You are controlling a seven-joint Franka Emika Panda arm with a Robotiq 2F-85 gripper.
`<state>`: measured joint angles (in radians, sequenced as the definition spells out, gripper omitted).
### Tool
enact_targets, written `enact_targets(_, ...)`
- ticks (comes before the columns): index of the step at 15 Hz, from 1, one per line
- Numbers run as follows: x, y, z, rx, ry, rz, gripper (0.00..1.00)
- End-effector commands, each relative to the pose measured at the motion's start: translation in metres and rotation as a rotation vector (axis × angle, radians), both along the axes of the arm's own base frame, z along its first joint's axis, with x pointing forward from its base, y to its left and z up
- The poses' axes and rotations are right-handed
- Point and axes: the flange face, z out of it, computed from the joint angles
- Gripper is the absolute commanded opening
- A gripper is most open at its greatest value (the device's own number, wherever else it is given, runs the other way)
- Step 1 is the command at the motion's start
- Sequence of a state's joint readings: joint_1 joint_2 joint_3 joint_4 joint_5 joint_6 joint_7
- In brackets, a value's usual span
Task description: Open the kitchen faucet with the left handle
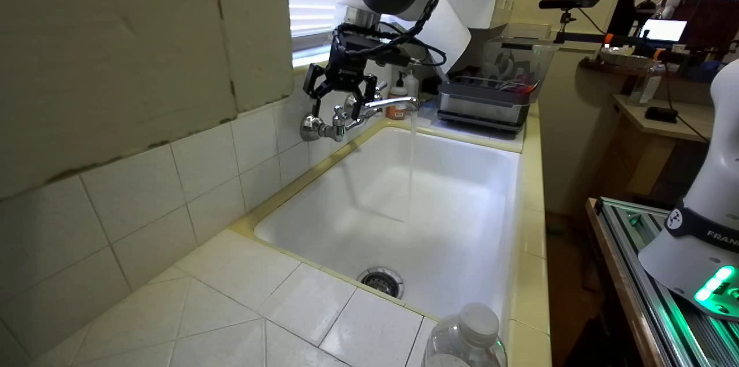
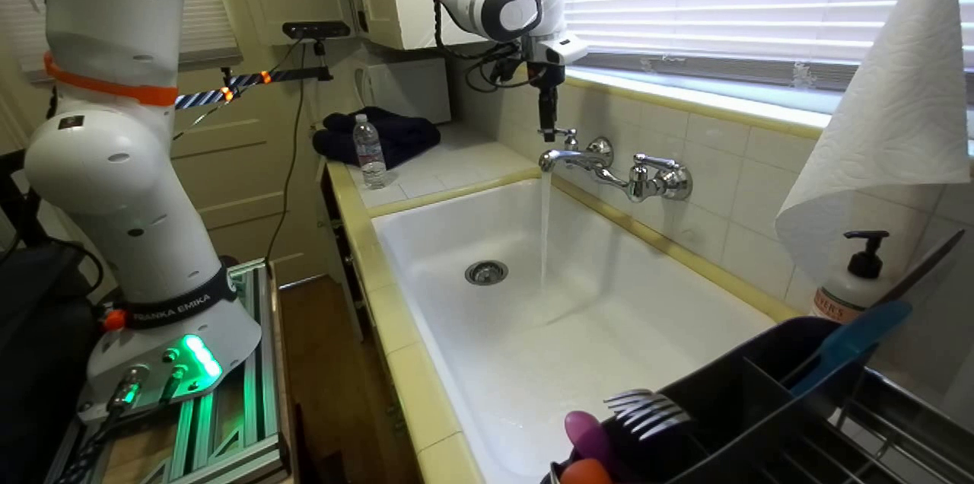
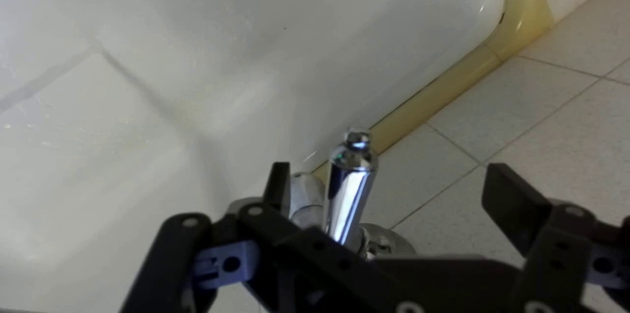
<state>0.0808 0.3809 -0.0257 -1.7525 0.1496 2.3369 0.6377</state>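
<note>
The chrome kitchen faucet (image 1: 392, 103) is mounted on the tiled wall over the sink; it also shows in an exterior view (image 2: 567, 157). Water runs from its spout. The left handle (image 1: 339, 117), a small chrome lever, also shows in an exterior view (image 2: 570, 138) and in the wrist view (image 3: 350, 190). My gripper (image 1: 336, 113) points down over it, and shows in an exterior view (image 2: 548, 136) and the wrist view (image 3: 389, 172). It is open, with the handle between its fingers, nearer the picture-left finger. Whether that finger touches it I cannot tell. The handle's base is partly hidden.
The white sink (image 1: 473, 182) has a yellow tile edge. The right handle (image 2: 656, 163) is further along the wall. A soap bottle (image 1: 397, 98), hanging paper towel (image 2: 875, 96) and dish rack (image 1: 485, 104) stand beyond. A clear plastic bottle (image 2: 370, 153) is at the opposite end.
</note>
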Motion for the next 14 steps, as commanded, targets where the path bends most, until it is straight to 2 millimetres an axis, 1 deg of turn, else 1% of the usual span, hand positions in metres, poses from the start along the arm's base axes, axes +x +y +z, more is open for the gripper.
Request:
enact_targets(1,-0.011,0.002,0.011,-0.028,0.019,0.013,1.0)
enact_targets(6,-0.028,0.002,0.033,-0.037,0.003,0.023,1.0)
enact_targets(9,-0.043,-0.003,0.047,-0.053,-0.004,0.036,1.0)
enact_targets(14,-0.075,-0.021,0.065,-0.09,0.0,0.043,1.0)
